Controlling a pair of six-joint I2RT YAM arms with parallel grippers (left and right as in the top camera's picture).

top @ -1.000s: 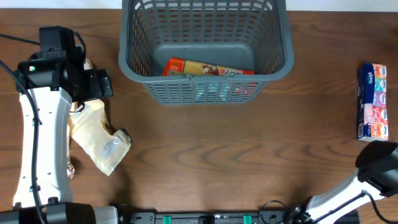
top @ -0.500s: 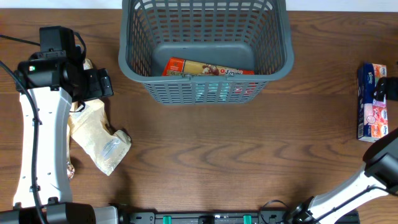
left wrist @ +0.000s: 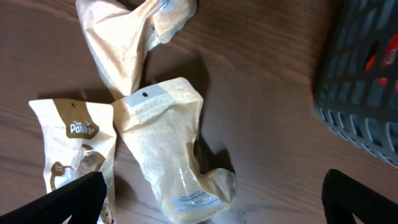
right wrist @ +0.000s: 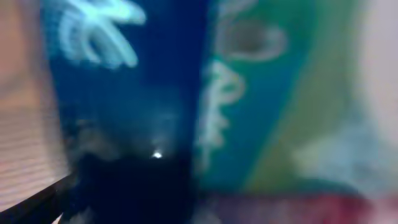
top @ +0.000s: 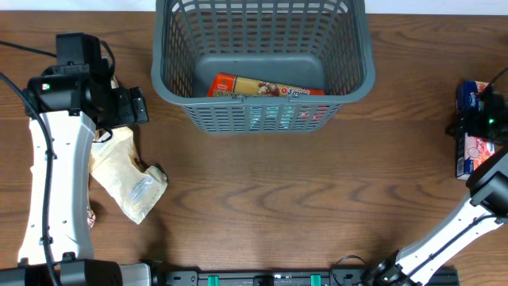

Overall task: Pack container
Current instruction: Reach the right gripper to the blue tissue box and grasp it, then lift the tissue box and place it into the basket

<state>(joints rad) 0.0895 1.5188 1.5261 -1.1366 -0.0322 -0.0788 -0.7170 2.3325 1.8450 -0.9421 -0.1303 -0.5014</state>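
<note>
right gripper (top: 479, 121) has reached the tissue pack (top: 474, 159), container (top: 262, 116) well left.

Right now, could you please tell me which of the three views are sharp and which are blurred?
Overhead: sharp, evenly lit, the dark grey plastic lattice basket crisp; left wrist: sharp on the beige crumpled pouch, soft shadow beside it; right wrist: badly blurred, filled by the blue and green printed pack.
</note>
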